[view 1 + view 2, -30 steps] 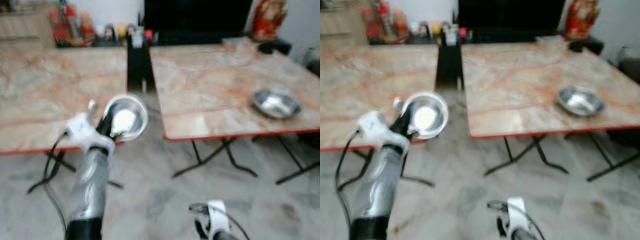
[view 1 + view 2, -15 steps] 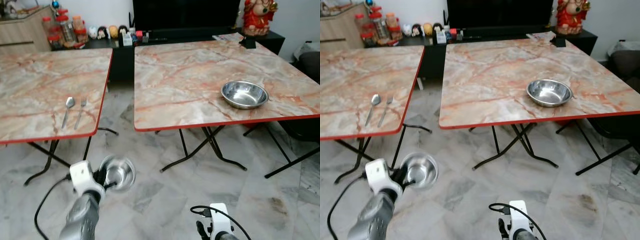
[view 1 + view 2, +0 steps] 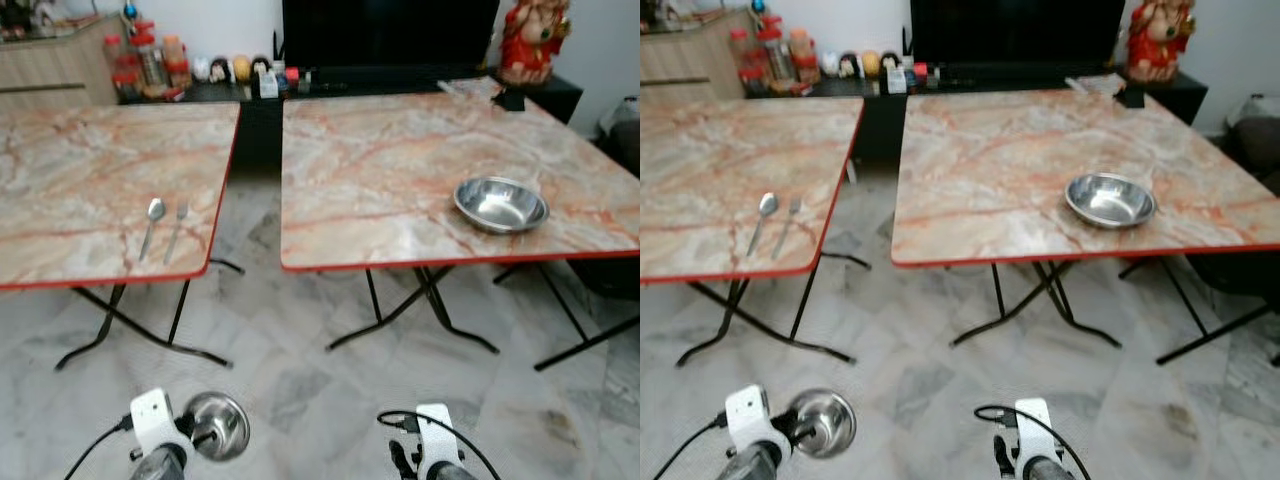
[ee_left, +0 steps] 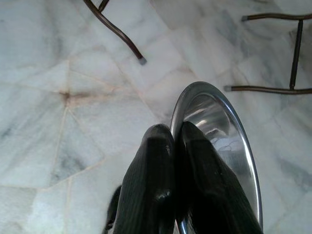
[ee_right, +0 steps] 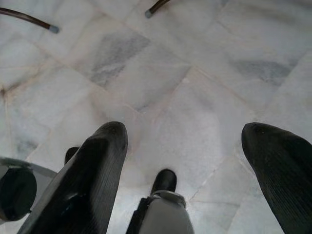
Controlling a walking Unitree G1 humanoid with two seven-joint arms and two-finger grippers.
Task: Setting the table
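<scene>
Marble floor (image 3: 300, 400) lies beneath the robot, with both arms held low over it. The left pincer (image 4: 174, 134) has its two black fingers pressed tight together on the rim of a small steel bowl (image 4: 219, 141), one finger inside the rim and one outside, so the bowl is carried on edge above the floor tiles. From the head camera this held bowl (image 3: 216, 426) shows low down, well short of the left table (image 3: 60, 200) and nearer the robot than that table's red front edge.

The right pincer (image 5: 195, 141) hangs over bare floor with its fingers spread wide apart and nothing between them; its white wrist housing (image 3: 432, 440) and a looping black cable sit low in the head view, well to the right of the held bowl.

A second, larger steel bowl (image 3: 501, 204) rests upright on the right table (image 3: 400, 170), near that table's front red edge and around the middle of its width. On the left table, a spoon (image 3: 152, 224) and a fork (image 3: 176, 228) lie side by side, close but apart, near the corner closest to the gap between the tables, with the spoon farther from the gap.

Beyond the tables stands a dark low cabinet (image 3: 250, 92) carrying jars and small figures, with a red figurine (image 3: 527, 40) behind the right table's far corner.
</scene>
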